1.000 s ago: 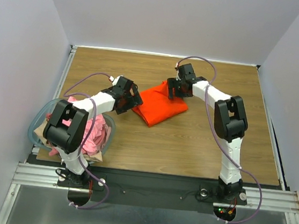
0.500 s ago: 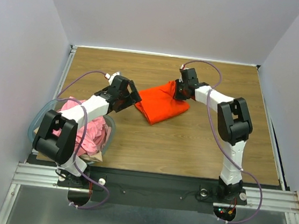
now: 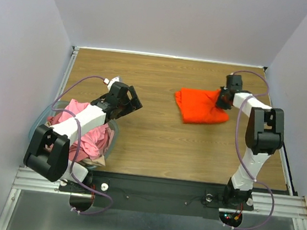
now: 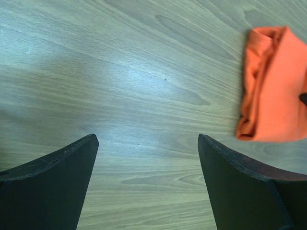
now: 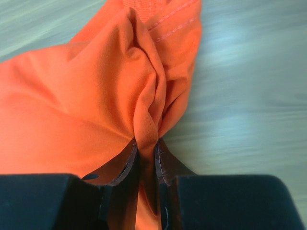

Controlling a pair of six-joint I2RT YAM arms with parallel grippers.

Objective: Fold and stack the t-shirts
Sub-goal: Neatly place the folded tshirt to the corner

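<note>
A folded orange-red t-shirt point(image 3: 201, 106) lies on the wooden table right of centre. My right gripper point(image 3: 222, 99) is shut on a pinched fold at its right edge; in the right wrist view the cloth point(image 5: 86, 105) bunches up between my right gripper point(image 5: 146, 146) jaws. The same shirt point(image 4: 276, 91) shows at the upper right of the left wrist view. My left gripper point(image 3: 135, 104) hovers open over bare wood left of centre, nothing between its fingers point(image 4: 62, 177). Pink and beige t-shirts point(image 3: 87, 135) lie crumpled in the basket.
A clear bluish plastic basket point(image 3: 113, 130) sits at the table's near left corner, under my left arm. White walls close in the table on three sides. A metal rail point(image 3: 150, 189) runs along the near edge.
My right gripper has shut on the orange-red t-shirt and dragged it to the right across the table. My left gripper has hardly moved.
</note>
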